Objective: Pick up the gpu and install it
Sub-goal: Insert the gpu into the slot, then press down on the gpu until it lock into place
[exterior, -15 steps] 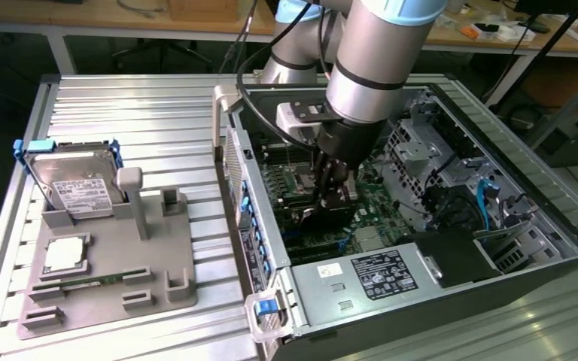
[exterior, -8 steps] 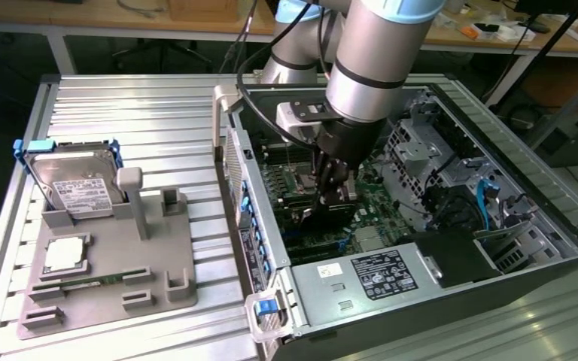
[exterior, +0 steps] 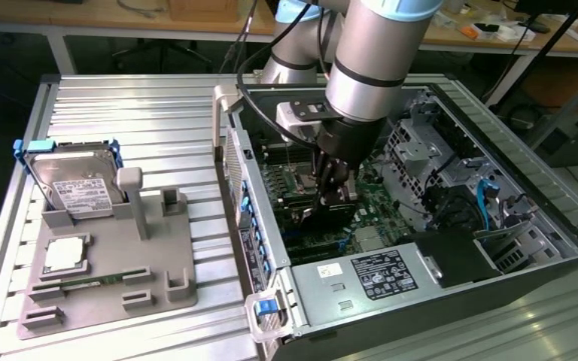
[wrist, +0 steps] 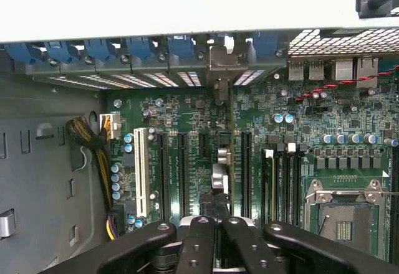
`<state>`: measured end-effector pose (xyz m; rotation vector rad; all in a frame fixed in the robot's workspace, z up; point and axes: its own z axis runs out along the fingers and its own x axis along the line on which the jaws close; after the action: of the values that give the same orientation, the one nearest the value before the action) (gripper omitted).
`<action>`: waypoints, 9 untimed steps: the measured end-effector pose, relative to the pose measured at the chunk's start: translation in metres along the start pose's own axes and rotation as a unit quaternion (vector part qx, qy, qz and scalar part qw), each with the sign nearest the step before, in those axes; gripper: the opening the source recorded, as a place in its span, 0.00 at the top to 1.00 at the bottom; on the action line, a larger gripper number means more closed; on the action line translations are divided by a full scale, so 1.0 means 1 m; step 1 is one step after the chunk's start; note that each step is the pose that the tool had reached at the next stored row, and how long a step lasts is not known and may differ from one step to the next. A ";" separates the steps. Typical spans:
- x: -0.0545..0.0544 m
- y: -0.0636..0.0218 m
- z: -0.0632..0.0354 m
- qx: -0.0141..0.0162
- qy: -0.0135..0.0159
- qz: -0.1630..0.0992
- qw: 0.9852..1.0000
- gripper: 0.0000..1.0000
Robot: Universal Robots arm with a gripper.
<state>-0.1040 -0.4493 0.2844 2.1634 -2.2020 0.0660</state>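
Gripper (wrist: pixel 216 224) inside case (exterior: pixel 530 226); fingers (wrist: pixel 198 240) clamped on gpu (wrist: pixel 229 155), upright over motherboard (wrist: pixel 193 162).

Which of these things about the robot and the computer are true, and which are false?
1. The gripper is shut on the gpu. True.
2. The gpu stands on edge over the green motherboard inside the computer case. True.
3. The hard drive is inside the computer case. False: it sits in its blue frame on the grey holder outside the case, at the exterior view's left.
4. The gpu lies on the grey holder. False: it is inside the case, in the gripper.
5. The case's side is open, so its insides show. True.
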 end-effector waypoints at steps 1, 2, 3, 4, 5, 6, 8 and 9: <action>0.000 0.0000 0.0000 0.000 0.001 0.000 1.000 0.89; 0.000 0.0000 0.0000 0.000 0.002 0.000 1.000 0.89; 0.000 0.0000 0.0000 0.000 0.003 0.000 1.000 0.89; 0.000 0.0000 -0.0001 0.000 0.004 0.000 1.000 0.89; 0.000 0.0000 -0.0001 0.000 0.005 0.000 1.000 0.89; 0.000 0.0000 -0.0001 0.000 0.006 0.000 1.000 0.89; -0.001 0.0000 -0.0002 0.000 0.008 0.000 1.000 0.89; -0.001 0.0000 -0.0002 0.000 0.009 0.000 1.000 0.89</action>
<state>-0.1040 -0.4485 0.2846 2.1537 -2.1922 0.0865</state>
